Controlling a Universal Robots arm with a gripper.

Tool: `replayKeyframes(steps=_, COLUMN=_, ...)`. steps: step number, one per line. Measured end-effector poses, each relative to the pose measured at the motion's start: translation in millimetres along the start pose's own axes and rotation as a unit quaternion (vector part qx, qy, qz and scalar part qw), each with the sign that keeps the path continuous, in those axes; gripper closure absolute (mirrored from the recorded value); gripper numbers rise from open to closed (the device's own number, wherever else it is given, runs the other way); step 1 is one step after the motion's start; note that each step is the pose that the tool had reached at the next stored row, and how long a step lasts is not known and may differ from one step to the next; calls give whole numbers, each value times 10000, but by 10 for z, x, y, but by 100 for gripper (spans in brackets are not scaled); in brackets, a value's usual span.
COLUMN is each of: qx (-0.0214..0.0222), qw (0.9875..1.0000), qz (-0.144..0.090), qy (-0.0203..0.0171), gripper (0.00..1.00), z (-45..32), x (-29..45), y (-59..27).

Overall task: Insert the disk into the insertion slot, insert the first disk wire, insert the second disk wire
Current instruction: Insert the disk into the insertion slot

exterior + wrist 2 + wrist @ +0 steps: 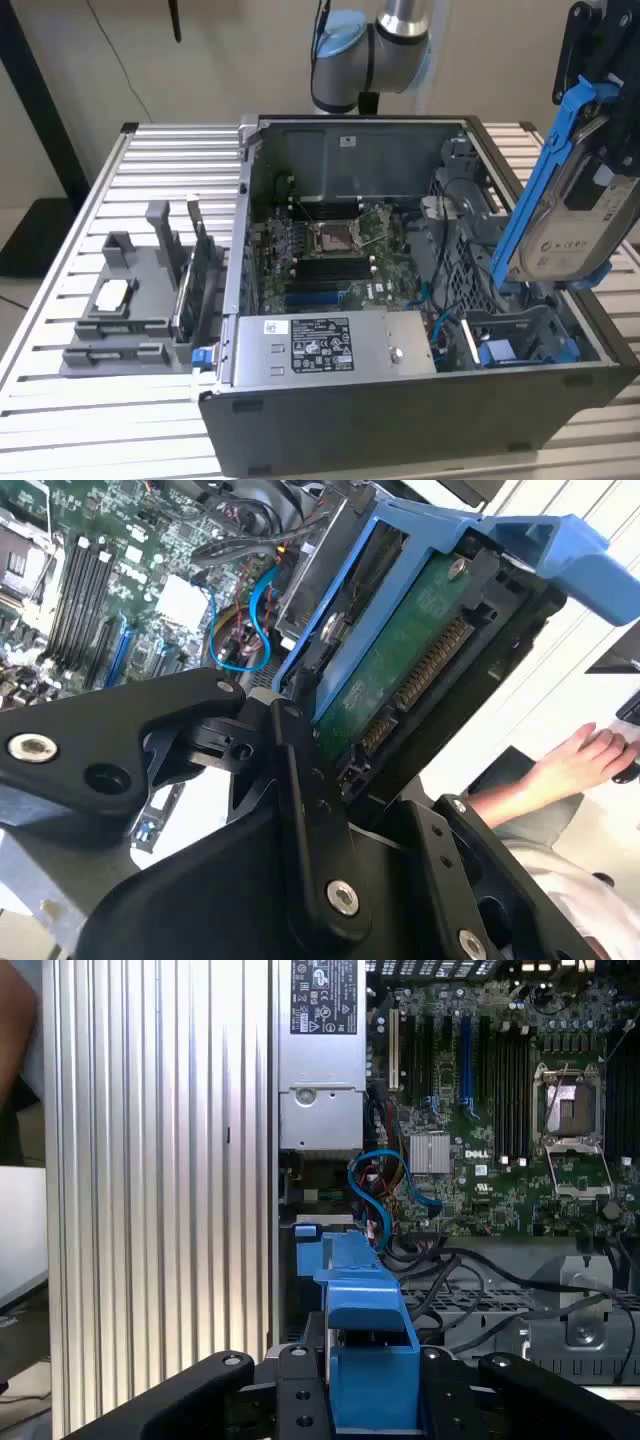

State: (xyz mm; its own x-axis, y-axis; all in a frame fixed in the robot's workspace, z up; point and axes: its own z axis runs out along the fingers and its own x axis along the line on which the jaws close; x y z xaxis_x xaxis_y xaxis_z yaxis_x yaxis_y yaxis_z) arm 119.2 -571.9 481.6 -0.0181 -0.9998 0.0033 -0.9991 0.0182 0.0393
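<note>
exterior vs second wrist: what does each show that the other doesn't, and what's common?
Exterior: the disk's labelled face, the power supply, and a grey fixture at the exterior view's left.
Second wrist: the disk's green circuit board and a person's hand.
Both: the disk in its blue carrier, held over the drive-bay side of the case.

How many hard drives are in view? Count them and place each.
1. The hard drive, in its blue carrier, is held by the gripper above the computer case; others may be hidden inside.
</note>
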Motion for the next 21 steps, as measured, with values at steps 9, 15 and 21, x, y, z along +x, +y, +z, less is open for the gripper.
replayKeyframes(steps=9, qx=0, qw=10000, qz=0, qy=-1, gripper=67, z=14, x=0, y=-2)
replayKeyframes(steps=15, qx=0, qw=10000, qz=0, qy=0, gripper=67, z=56, x=0, y=-10)
replayKeyframes(steps=21, qx=-17, qw=10000, qz=0, qy=-1, gripper=67, z=108, x=26, y=-28)
